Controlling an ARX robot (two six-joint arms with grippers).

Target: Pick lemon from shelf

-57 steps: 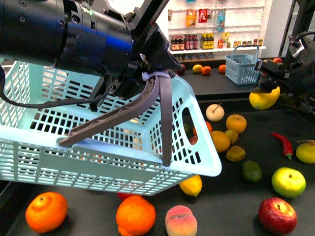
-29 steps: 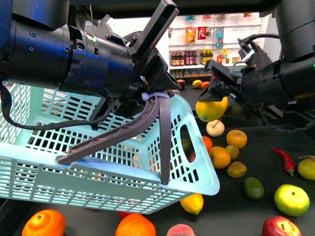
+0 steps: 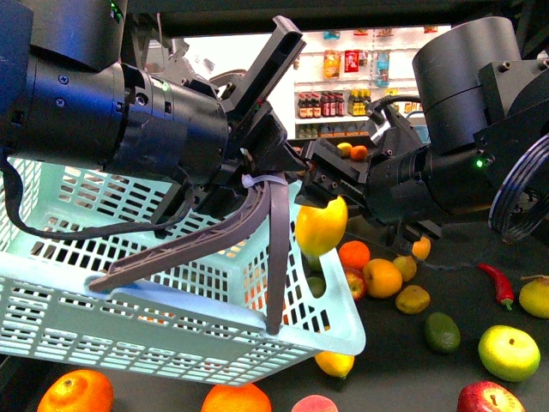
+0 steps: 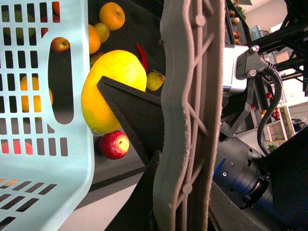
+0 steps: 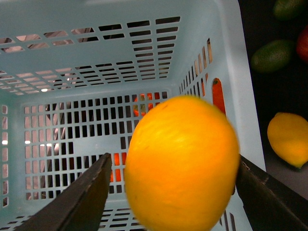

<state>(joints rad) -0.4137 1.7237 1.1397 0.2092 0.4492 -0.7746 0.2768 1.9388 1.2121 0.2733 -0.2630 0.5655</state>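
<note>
The lemon (image 3: 322,225) hangs just over the near right rim of the light blue basket (image 3: 171,326). My right gripper (image 3: 319,196) is open around it. In the right wrist view the lemon (image 5: 180,161) sits between the spread fingers (image 5: 82,202) with gaps on both sides, above the basket's inside (image 5: 96,48). My left gripper (image 3: 257,180) is shut on the grey basket handle (image 3: 197,236) and holds the basket tilted above the shelf tray (image 3: 403,369). The left wrist view shows the handle (image 4: 190,120) and the lemon (image 4: 113,89) beside the basket wall (image 4: 38,159).
A second lemon (image 3: 334,362) lies on the tray under the basket corner. Oranges (image 3: 73,393), a red apple (image 3: 487,399), a yellow-green apple (image 3: 509,352), an avocado (image 3: 442,332) and a red chilli (image 3: 496,283) lie around. White shelves of bottles (image 3: 343,73) stand behind.
My right arm has carried the lemon from the far right leftward to the basket's rim, and its jaws now stand open around it. The basket has shifted slightly left and lower.
</note>
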